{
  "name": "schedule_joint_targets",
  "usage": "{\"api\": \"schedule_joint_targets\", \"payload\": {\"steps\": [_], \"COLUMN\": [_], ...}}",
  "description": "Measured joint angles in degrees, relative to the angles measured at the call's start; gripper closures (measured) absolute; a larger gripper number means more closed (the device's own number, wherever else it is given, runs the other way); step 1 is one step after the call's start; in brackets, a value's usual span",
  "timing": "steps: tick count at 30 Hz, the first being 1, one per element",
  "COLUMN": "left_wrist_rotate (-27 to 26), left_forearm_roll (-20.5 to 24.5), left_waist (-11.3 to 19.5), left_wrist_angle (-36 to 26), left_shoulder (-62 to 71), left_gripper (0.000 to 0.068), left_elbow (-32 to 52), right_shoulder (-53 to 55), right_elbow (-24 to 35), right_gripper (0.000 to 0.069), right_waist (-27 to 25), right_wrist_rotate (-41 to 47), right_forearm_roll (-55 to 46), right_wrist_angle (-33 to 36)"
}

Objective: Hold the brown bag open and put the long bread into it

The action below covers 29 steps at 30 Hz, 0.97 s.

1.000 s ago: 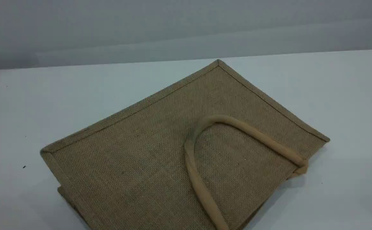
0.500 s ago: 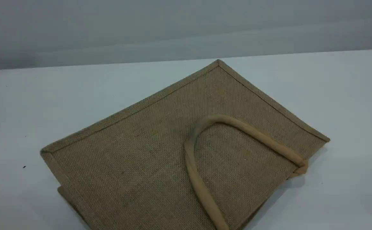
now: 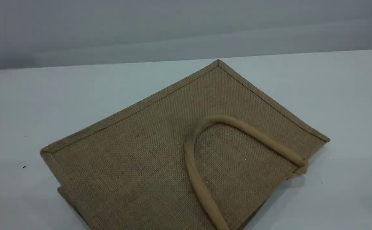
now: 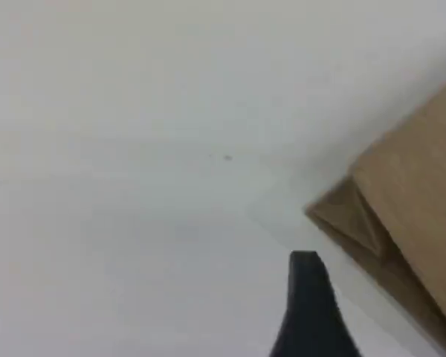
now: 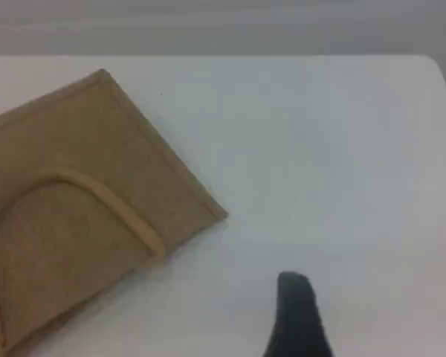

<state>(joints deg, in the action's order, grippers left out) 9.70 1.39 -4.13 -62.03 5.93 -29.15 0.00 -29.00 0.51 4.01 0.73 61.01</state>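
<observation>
The brown bag (image 3: pixel 134 159) lies flat on the white table, its mouth side toward the lower right and one tan loop handle (image 3: pixel 253 134) folded onto its top face. A corner of the bag (image 4: pixel 416 193) shows at the right of the left wrist view, close to the left gripper (image 4: pixel 306 294), of which only one dark fingertip shows, above bare table. In the right wrist view the bag (image 5: pixel 67 156) and its handle (image 5: pixel 111 201) lie to the left, well apart from the right gripper (image 5: pixel 296 312), also a single fingertip with nothing by it. The long bread is out of view. Neither arm appears in the scene view.
The white table (image 3: pixel 45 95) spreads around the bag, with its far edge against a grey wall (image 3: pixel 186 28). The table's far right corner (image 5: pixel 431 63) shows in the right wrist view. A small dark speck (image 3: pixel 24 166) sits left of the bag.
</observation>
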Motion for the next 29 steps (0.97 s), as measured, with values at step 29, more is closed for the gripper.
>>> {"api": "schedule_joint_targets", "payload": {"steps": [29], "left_wrist_rotate": [0.02], "left_forearm_roll": [-0.06], "left_waist": [0.48], "left_wrist_angle": [-0.29], "left_shoulder": [-5.93], "left_gripper": [0.0267], "left_elbow": [-0.05], "right_shoulder": [0.00], "right_elbow": [0.00], "right_gripper": [0.0265], "right_waist": [0.00], "right_wrist_rotate": [0.00], "right_forearm_roll": [0.18], "right_wrist_angle": [0.00]}}
